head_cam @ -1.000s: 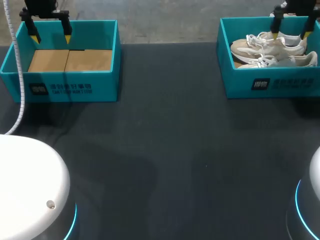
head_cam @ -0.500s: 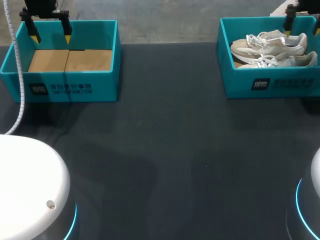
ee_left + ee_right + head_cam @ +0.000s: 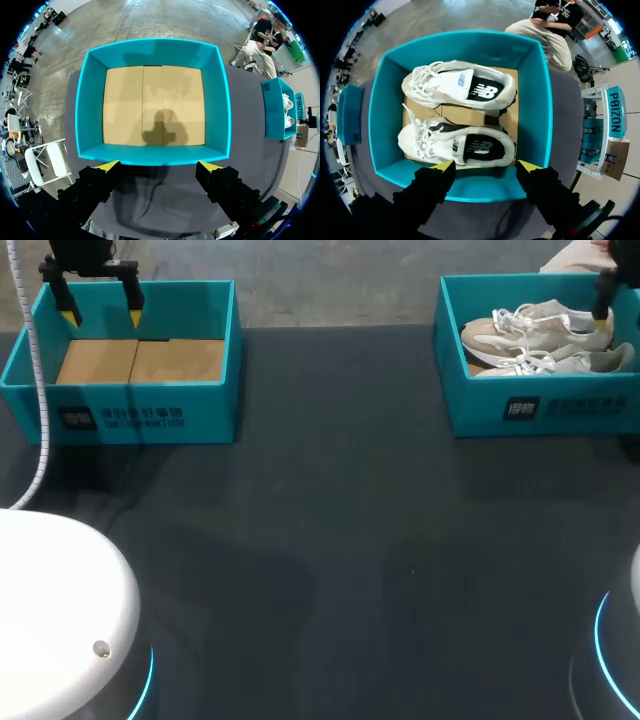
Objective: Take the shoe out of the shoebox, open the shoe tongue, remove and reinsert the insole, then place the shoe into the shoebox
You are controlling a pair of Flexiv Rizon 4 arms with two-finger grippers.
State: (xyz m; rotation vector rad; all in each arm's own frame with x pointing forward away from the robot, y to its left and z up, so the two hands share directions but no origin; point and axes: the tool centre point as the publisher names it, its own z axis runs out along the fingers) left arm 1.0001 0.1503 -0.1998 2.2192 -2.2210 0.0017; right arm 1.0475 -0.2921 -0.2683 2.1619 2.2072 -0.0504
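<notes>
Two white and beige shoes lie side by side on their soles in the teal shoebox [image 3: 540,405] at the back right. In the right wrist view the far shoe [image 3: 460,87] and the near shoe [image 3: 455,142] fill the shoebox [image 3: 540,110]. My right gripper [image 3: 486,166] hangs open above the box's near wall, touching neither shoe. In the head view only one of its fingertips [image 3: 600,312] shows, over the heel end of the upper shoe [image 3: 535,325]. My left gripper [image 3: 101,315] is open above a second teal box [image 3: 140,415].
The second box [image 3: 150,155] at the back left holds only its cardboard floor [image 3: 150,105]. My left gripper [image 3: 159,166] hovers over its near wall. Dark tabletop [image 3: 330,540] stretches between and in front of the two boxes. White robot bases sit at both front corners.
My right gripper has shifted to the right over the shoebox, so one finger has left the head view. The left arm has not moved.
</notes>
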